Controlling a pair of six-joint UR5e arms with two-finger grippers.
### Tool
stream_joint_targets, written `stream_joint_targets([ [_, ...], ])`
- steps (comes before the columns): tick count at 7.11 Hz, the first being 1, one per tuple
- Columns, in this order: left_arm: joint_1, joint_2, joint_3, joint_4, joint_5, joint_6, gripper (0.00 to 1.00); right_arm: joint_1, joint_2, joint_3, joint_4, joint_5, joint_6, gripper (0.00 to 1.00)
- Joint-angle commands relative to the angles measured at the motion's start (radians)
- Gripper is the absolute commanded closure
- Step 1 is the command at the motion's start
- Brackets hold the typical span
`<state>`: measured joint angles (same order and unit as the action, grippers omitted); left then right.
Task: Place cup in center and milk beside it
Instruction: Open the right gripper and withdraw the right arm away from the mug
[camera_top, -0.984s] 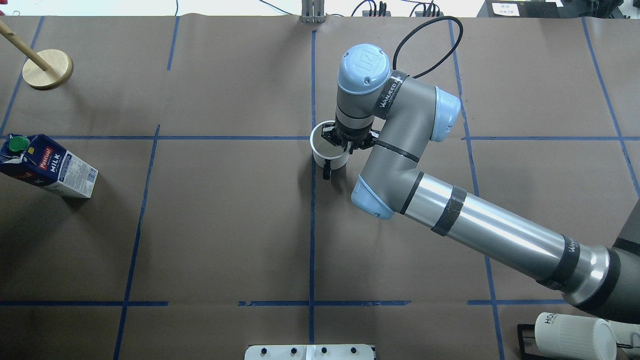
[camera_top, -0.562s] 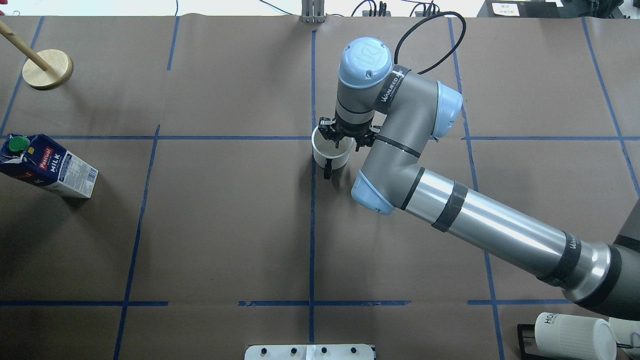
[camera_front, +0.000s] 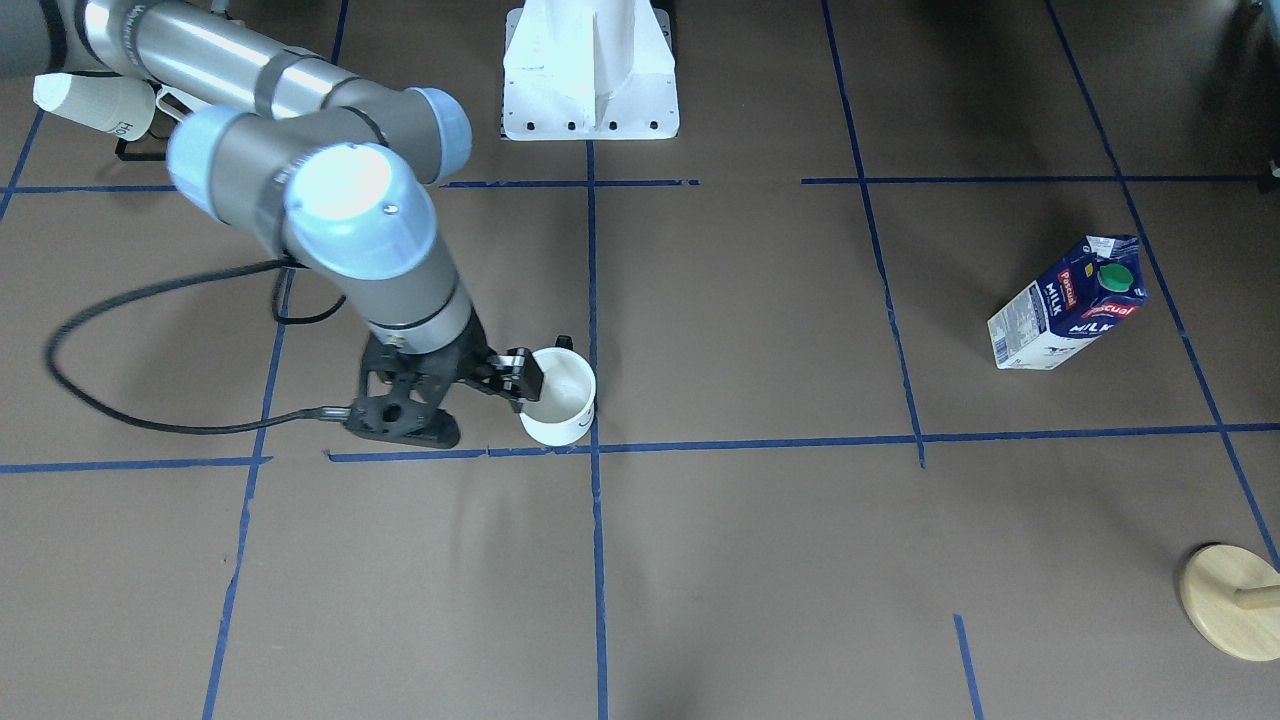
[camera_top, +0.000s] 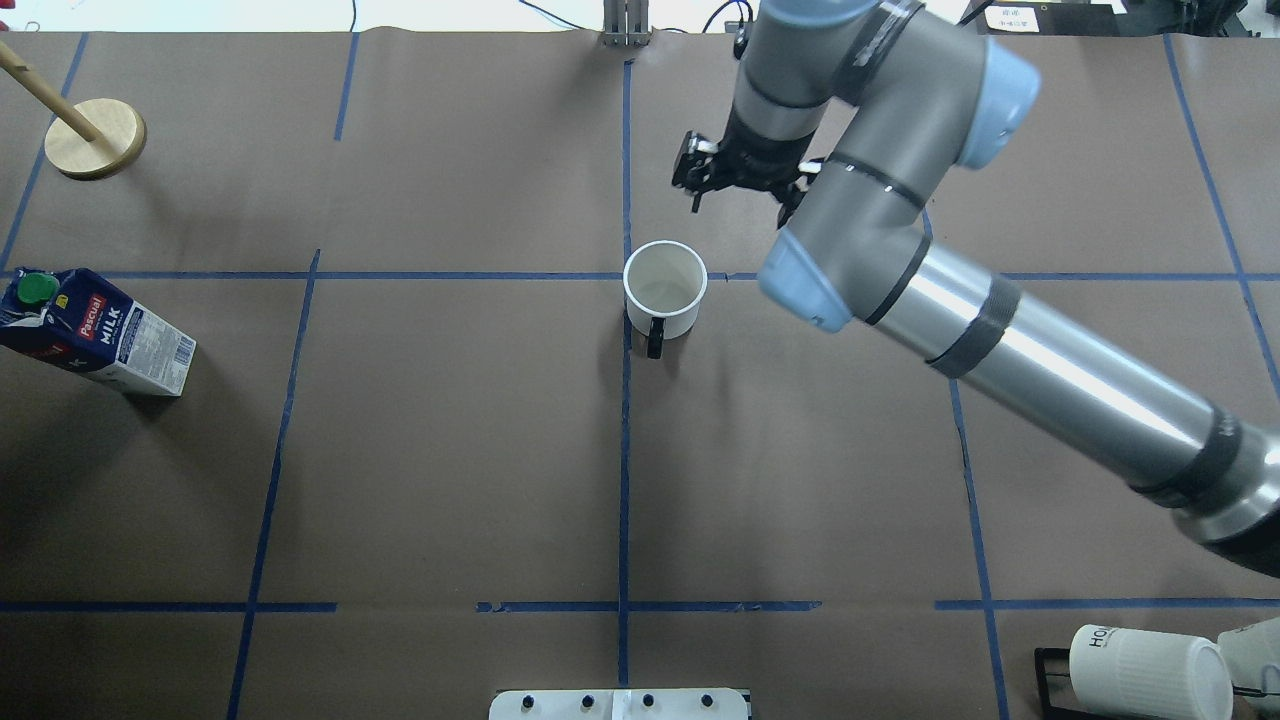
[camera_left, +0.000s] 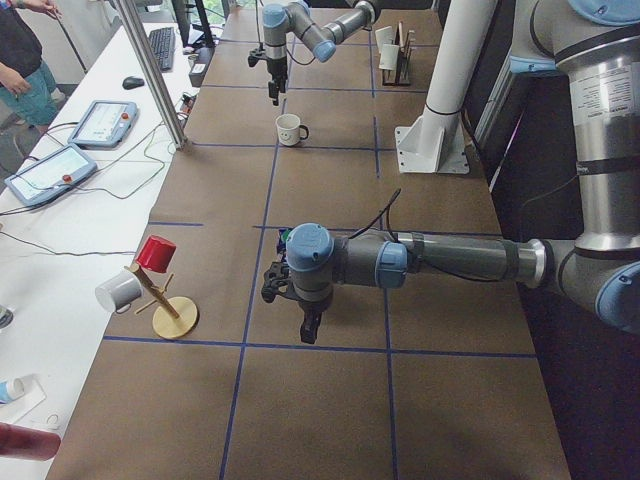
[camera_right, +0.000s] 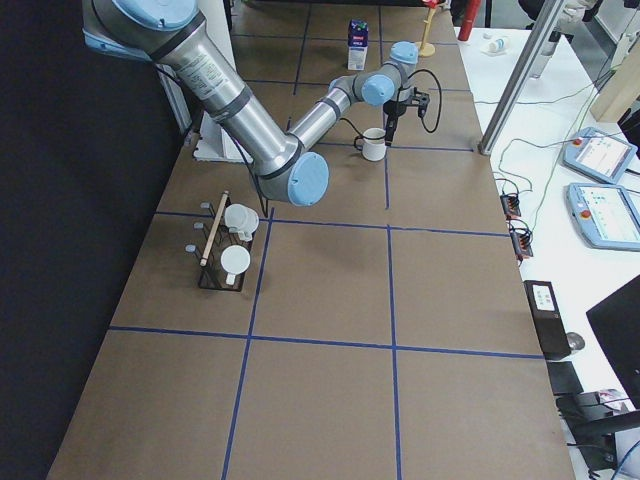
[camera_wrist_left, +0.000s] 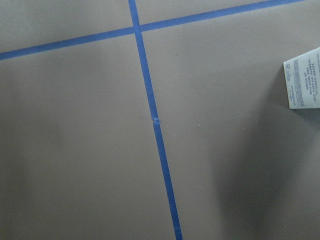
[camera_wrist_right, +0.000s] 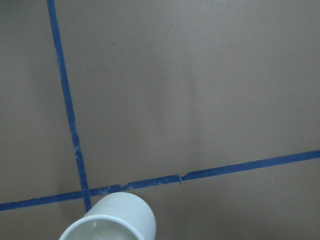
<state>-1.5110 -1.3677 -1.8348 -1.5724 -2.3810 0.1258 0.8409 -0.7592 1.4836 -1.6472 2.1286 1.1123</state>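
Observation:
The cup (camera_top: 664, 290) stands upright and free just right of the center (camera_top: 625, 275), its black handle toward the robot. It also shows in the front view (camera_front: 560, 410) and, with its smiley face, in the left view (camera_left: 290, 128). My right gripper (camera_top: 738, 195) is open and empty, raised above and beyond the cup. The right wrist view shows the cup's rim (camera_wrist_right: 112, 222) at its bottom edge. The milk (camera_top: 95, 330) stands upright at the far left. My left gripper (camera_left: 305, 325) shows only in the left view, and I cannot tell whether it is open.
A wooden mug tree base (camera_top: 95, 138) stands at the back left. A black rack with ribbed white mugs (camera_top: 1140, 665) sits at the front right. The white robot base (camera_top: 620, 703) is at the front middle. A carton corner (camera_wrist_left: 302, 80) shows in the left wrist view.
My right gripper has let go of the cup's rim, risen and moved away toward the far side. The cup stays by the crossing. The milk has not moved.

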Motion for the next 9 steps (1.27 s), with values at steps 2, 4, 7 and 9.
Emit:
stream_joint_targets([
  [2, 0.002, -0.088, 0.023, -0.029, 0.000, -0.006, 0.00, 0.235, -0.234, 0.168, -0.117, 0.097, -0.425, 0.00],
  [4, 0.002, -0.123, 0.028, -0.011, -0.020, -0.006, 0.00, 0.392, -0.403, 0.188, -0.117, 0.106, -0.784, 0.00],
  [7, 0.002, -0.169, 0.029, 0.015, -0.060, -0.225, 0.00, 0.600, -0.679, 0.216, -0.105, 0.189, -1.218, 0.00],
  [9, 0.002, -0.185, 0.008, 0.002, -0.066, -0.226, 0.00, 0.676, -0.904, 0.294, -0.023, 0.183, -1.295, 0.00],
])
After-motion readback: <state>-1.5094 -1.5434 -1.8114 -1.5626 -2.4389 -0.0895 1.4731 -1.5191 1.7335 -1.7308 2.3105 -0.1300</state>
